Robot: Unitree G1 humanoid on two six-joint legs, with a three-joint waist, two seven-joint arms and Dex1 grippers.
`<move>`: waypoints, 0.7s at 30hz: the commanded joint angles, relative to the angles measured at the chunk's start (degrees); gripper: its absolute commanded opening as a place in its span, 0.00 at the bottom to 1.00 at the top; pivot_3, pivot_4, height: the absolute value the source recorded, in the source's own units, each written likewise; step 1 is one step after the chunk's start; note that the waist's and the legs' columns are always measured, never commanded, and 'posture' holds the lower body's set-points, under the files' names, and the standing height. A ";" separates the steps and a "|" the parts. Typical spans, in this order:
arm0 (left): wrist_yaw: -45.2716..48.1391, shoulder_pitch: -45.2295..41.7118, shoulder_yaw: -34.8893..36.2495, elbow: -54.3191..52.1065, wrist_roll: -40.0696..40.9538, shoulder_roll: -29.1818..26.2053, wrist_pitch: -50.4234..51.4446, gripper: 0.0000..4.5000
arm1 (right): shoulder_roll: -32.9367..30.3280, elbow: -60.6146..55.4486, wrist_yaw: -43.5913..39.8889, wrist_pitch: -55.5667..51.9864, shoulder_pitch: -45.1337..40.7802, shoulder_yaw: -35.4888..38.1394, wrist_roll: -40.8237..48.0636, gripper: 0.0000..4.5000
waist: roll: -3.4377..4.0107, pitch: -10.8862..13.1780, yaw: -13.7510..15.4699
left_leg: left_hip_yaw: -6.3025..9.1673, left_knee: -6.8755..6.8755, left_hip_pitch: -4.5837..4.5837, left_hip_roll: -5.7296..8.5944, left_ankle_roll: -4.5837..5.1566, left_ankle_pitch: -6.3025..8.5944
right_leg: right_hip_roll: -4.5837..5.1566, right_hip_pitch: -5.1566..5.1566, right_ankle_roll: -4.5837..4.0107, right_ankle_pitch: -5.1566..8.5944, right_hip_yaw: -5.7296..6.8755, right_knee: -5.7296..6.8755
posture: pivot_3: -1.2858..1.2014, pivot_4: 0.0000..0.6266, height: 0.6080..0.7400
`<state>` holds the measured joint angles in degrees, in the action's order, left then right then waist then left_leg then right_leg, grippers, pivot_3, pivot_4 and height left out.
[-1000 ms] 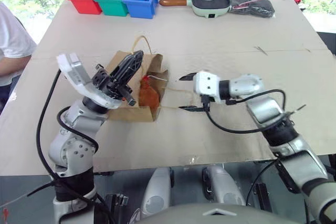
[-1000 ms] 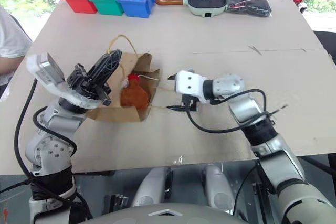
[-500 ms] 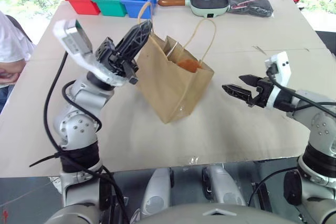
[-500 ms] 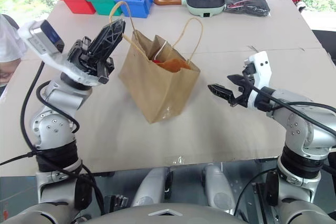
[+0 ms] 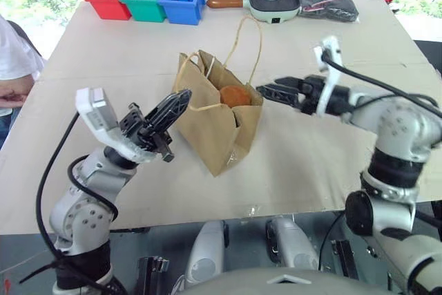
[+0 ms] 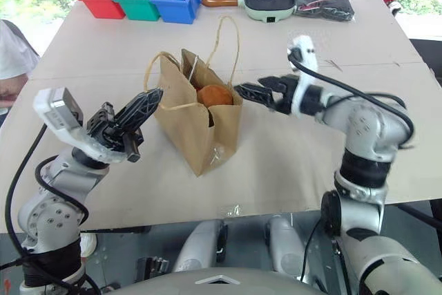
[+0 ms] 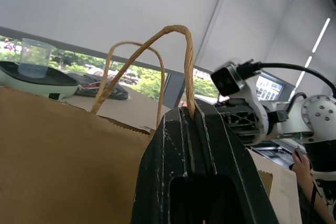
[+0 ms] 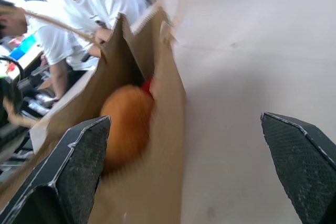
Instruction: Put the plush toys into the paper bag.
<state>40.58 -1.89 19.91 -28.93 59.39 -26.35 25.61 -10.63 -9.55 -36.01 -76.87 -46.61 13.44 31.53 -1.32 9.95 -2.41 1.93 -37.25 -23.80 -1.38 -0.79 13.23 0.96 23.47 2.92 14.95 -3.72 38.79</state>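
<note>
Tabletop (image 5: 331,170): paper bag (image 5: 217,126) between both claws, handle in left claw (image 5: 178,99).

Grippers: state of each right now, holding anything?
Left gripper: jaws shut on a handle of the paper bag.
Right gripper: jaws open, empty, beside the bag's mouth.

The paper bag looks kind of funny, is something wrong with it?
The paper bag isn't standing straight: it leans and its bottom corner is crumpled. The left gripper is pinching one handle, shut. The orange plush toy bulges out at the open top. Nothing has spilled.
</note>
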 commanded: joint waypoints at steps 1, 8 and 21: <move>-1.29 0.14 1.11 -3.56 0.86 0.10 -1.49 0.00 | 0.73 4.89 -2.37 6.29 -4.28 -2.98 1.37 0.99 | 0.00 0.00 0.07 | 0.03 0.03 -0.02 0.00 0.00 0.00 | 0.00 0.00 0.00 0.00 0.03 -0.01 | 0.52 0.24 1.00; -3.40 1.69 2.60 -5.22 2.05 0.32 -2.81 0.00 | 5.14 11.08 -8.93 15.83 -11.49 -4.56 6.86 0.39 | 0.02 0.02 0.05 | 0.01 0.08 -0.06 -0.02 0.00 0.00 | 0.01 0.04 0.00 0.00 0.03 -0.09 | 0.52 0.24 1.00; 3.00 -19.56 2.78 16.28 -1.12 -7.63 -2.67 0.00 | 4.04 -2.64 6.13 9.14 -11.84 5.31 28.25 0.01 | 0.02 0.04 0.01 | 0.10 0.08 -0.08 0.00 0.00 0.00 | 0.00 0.02 0.00 0.00 0.16 -0.07 | 0.52 0.24 1.00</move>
<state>41.42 -19.29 23.71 -14.60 60.50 -32.63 24.05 -6.21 -8.72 -32.96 -68.20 -58.64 18.16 58.07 -1.30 9.99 -2.40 2.03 -37.16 -23.89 -1.38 -0.79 13.23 0.96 23.50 2.92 14.95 -3.56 38.72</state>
